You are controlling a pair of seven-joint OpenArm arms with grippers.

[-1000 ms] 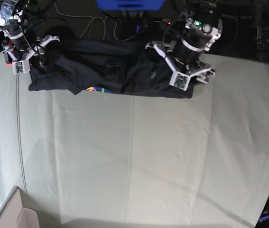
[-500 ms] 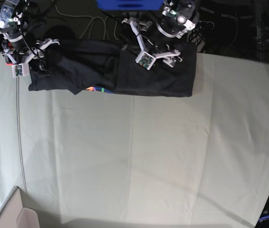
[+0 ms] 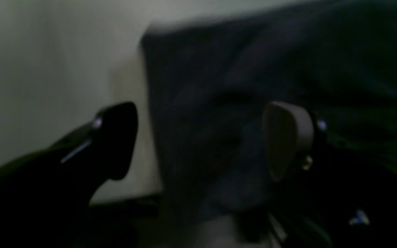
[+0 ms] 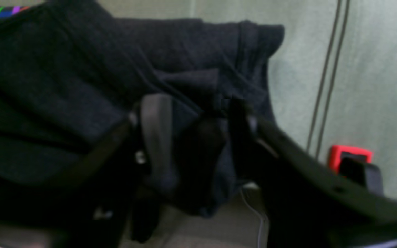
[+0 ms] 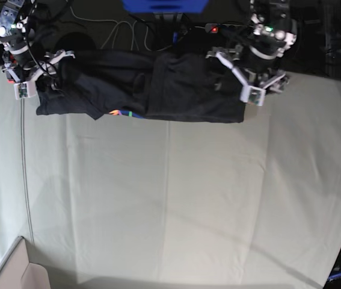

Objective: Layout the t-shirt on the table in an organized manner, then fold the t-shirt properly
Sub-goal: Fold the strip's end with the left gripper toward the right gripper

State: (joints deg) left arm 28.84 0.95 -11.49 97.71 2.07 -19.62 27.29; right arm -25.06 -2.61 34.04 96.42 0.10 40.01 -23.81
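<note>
Lying bunched along the far edge of the table, the t-shirt is a soft black knit, matte, with thick rumpled folds on its left half in the base view and a flatter, squarer panel on its right half. A sliver of the rainbow line graphic peeks out at the shirt's near hem. Table cover is pale grey-green cloth, smooth with faint long creases.

Left gripper hangs at the shirt's right-hand corner in the base view, jaws spread wide; left wrist view shows a black finger over the table cloth and a pale rounded pad over the dark fabric, nothing pinched between them.

Right gripper sits at the shirt's other end. Right wrist view, blurred: a grey pad and a black finger part-way apart with a ridge of bunched fabric in the gap; cannot tell whether it grips or has let go. A thin dark cable runs across the cloth just beside the shirt, with a small red block near it.

Cardboard box corner shows at the near left edge; contents not visible.
</note>
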